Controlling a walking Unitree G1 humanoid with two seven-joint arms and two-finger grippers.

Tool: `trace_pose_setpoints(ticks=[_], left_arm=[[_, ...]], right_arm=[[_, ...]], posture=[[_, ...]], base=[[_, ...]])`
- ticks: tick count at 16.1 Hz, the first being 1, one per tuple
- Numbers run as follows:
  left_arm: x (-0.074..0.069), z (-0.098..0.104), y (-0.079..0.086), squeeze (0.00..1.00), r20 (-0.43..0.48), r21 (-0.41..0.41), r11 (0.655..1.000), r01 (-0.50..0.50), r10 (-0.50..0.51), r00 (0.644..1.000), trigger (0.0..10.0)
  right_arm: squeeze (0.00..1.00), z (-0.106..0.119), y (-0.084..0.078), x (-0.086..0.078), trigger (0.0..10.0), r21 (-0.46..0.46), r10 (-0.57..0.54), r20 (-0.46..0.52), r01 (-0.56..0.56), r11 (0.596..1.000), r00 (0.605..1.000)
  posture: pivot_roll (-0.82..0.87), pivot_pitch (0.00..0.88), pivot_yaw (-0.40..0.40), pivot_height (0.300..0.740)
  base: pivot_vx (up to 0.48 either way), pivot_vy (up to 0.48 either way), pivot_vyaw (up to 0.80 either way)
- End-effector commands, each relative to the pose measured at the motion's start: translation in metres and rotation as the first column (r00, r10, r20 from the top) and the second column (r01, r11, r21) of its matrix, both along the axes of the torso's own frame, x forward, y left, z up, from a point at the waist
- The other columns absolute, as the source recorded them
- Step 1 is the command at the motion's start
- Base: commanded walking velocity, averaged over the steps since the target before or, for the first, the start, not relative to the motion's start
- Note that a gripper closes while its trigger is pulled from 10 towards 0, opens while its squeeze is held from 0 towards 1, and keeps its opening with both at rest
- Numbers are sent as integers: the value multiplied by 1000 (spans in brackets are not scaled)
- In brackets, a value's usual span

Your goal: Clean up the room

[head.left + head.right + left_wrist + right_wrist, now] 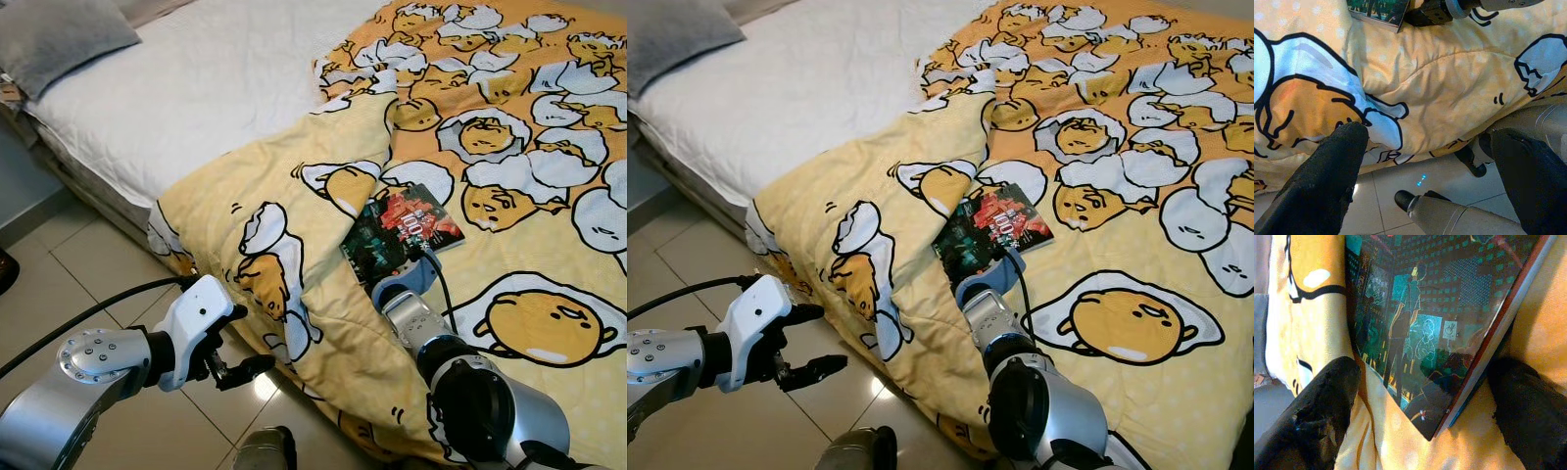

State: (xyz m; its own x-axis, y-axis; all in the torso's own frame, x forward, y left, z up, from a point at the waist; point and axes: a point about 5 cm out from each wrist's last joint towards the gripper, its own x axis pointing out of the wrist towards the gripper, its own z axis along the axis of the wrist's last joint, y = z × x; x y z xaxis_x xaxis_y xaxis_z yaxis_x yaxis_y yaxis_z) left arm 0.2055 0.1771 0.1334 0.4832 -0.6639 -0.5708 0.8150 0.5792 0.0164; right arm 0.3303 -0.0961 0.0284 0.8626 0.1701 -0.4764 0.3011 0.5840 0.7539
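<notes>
A dark illustrated book lies flat on the yellow egg-print blanket, near the folded-over edge of the blanket on the side of the bed nearest the robot. The right gripper reaches onto the blanket, its fingers spread wide to either side of the book's near corner. The left gripper hovers open over the tiled floor, beside the blanket's hanging edge. A grey pillow sits at the bed's far corner.

Bed with white sheet, egg-print yellow quilt bearing a book, perhaps a grey pillow.
</notes>
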Motion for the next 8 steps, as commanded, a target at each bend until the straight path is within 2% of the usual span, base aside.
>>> trace_pose_setpoints(ticks=[1,2,3,4,6,8], left_arm=[[-3,-2,-2,800,-12,2,1000,2,-2,1000,10000],[-2,-2,-2,796,-9,2,1000,-1,1,1000,10000],[0,-1,-4,796,1,-3,1000,-8,8,1000,10000],[2,-1,-5,796,7,-6,1000,-13,13,1000,10000],[3,-1,-6,796,12,-8,1000,-15,15,1000,10000],[4,-1,-8,796,14,-13,1000,-16,16,1000,10000]], right_arm=[[0,-6,2,-5,10000,22,-12,-41,13,1000,999],[0,-1,1,-1,10000,72,-47,-23,48,996,999],[0,11,-2,9,10000,192,-120,26,113,975,992],[0,20,-5,15,10000,261,-164,62,143,955,985],[0,29,-5,21,10000,295,-168,114,128,947,979],[0,33,-3,23,6275,272,-140,137,98,957,981]], posture=[[377,175,98,740],[374,169,92,740],[371,164,88,740],[369,162,85,740],[363,158,79,740],[363,160,78,740]], base=[[0,0,0],[0,0,0],[0,0,0],[0,0,0],[0,0,0],[0,0,0]])
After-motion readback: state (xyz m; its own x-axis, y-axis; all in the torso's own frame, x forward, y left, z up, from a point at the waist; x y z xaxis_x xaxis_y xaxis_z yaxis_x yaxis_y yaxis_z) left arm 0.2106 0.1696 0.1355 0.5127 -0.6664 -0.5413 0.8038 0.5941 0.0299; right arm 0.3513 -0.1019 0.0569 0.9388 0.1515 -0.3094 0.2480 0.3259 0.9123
